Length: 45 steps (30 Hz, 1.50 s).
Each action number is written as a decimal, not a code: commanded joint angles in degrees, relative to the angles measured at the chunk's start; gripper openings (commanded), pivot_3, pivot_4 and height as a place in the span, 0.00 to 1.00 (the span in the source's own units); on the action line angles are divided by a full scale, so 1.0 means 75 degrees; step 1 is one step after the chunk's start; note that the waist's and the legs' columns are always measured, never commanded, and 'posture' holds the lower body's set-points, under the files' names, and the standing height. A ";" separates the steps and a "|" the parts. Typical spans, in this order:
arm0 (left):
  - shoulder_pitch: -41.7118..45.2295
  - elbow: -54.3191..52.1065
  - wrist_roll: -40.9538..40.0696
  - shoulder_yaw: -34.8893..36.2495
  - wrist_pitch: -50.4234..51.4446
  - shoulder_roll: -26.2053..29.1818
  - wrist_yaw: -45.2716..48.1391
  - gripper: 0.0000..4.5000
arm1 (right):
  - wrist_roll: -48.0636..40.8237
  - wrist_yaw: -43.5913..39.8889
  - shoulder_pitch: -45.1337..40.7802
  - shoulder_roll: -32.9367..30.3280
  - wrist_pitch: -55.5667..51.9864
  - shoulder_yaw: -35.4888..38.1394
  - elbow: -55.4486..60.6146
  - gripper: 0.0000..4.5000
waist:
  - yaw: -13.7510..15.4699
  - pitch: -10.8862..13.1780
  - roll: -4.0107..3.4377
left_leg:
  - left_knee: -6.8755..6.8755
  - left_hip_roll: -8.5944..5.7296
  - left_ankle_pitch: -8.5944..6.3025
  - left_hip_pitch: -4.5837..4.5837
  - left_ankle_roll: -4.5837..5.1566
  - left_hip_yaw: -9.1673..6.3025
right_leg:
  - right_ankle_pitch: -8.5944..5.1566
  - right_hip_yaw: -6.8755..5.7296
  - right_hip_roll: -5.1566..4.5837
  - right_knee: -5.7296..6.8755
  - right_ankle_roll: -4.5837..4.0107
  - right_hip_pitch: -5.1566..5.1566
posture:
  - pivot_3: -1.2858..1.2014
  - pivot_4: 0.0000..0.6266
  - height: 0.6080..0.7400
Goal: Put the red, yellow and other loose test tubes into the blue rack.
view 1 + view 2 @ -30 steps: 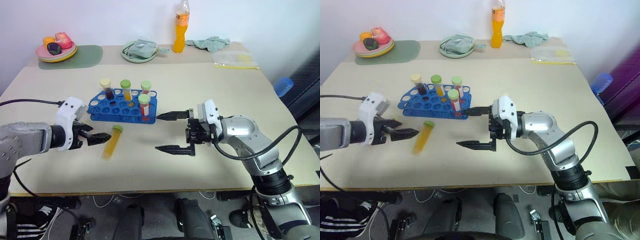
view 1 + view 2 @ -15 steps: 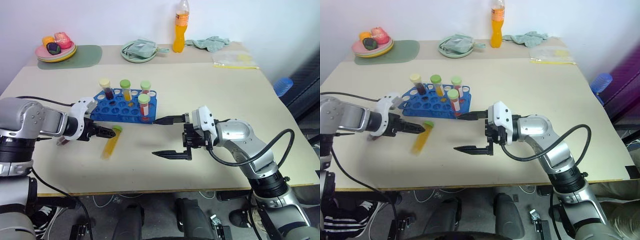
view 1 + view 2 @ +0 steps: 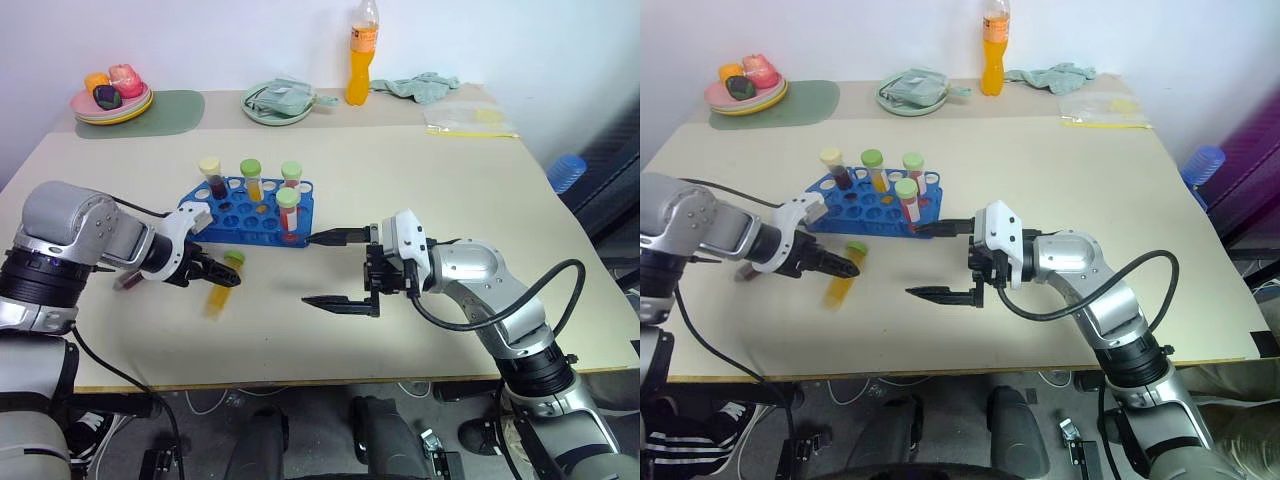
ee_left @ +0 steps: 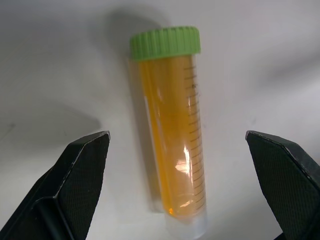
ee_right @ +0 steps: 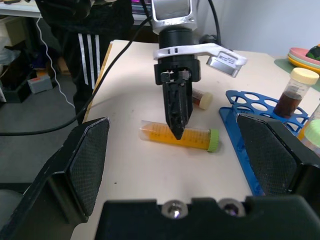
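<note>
**Left tool poised over the yellow tube**

From where I stand, the left tool (image 3: 215,276) hangs tilted down over the yellow test tube (image 3: 222,285), its two black fingers (image 4: 80,170) spread wide on either side of it and not touching it. The tube lies flat on the bench (image 3: 420,170), green cap toward the blue rack (image 3: 250,212) and just in front of it. Fine graduation marks run along the tube's side; the tiny lettering beside them is too small to read.

Four capped tubes stand upright in the rack: one dark with a cream cap, the rest green-capped. Another small tube with dark contents (image 5: 201,99) lies on the bench near the left arm.

The right tool (image 3: 328,268) hovers level beside the rack's near right corner, pointing left, its fingers spread and empty.

At the bench's far edge stands an orange drink bottle (image 3: 362,52); its label cannot be read.
</note>
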<state>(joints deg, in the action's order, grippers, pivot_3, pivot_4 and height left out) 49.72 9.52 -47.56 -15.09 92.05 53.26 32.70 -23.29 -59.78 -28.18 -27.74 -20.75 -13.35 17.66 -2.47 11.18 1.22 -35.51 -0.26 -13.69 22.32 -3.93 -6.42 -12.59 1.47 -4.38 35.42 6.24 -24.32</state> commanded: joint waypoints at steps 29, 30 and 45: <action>-0.5312 -0.5467 0.2572 0.3468 -0.8005 -0.1900 -0.1730 0.17 | -0.0087 0.0439 0.0268 -0.0157 -0.0025 0.0261 0.0529 1.00 | 0.0206 -0.0007 0.0000 | -0.0027 -0.0009 0.0008 0.0007 -0.0018 0.0014 | -0.0010 0.0004 -0.0023 -0.0011 -0.0042 0.0010 | 0.52 0.24 1.00; -0.5194 -0.5097 0.2972 0.3384 -0.8842 -0.2258 -0.1804 0.17 | -0.0079 0.0451 0.0262 -0.0160 -0.0024 0.0278 0.0515 1.00 | 0.0229 -0.0007 0.0000 | -0.0030 -0.0010 0.0008 0.0007 -0.0018 0.0016 | -0.0009 0.0004 -0.0023 -0.0013 -0.0042 0.0011 | 0.52 0.24 1.00; -0.3656 -0.0399 0.4861 0.2786 -1.4066 -0.5150 -0.1905 0.17 | -0.0044 0.0874 0.0346 -0.0264 -0.0204 0.0653 0.0357 1.00 | 0.0220 -0.0012 0.0007 | -0.0061 -0.0016 0.0006 0.0006 -0.0011 0.0010 | 0.0016 0.0001 -0.0023 -0.0019 0.0004 0.0039 | 0.52 0.24 1.00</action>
<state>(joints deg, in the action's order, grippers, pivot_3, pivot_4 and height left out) 21.22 5.20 -12.10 5.33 -9.72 14.60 18.20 -23.18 -54.00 -25.53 -29.86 -22.25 -10.07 18.82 -0.82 11.09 1.27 -35.96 -0.38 -13.65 22.37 -4.02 -6.34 -12.47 1.47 -4.55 35.28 6.28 -24.02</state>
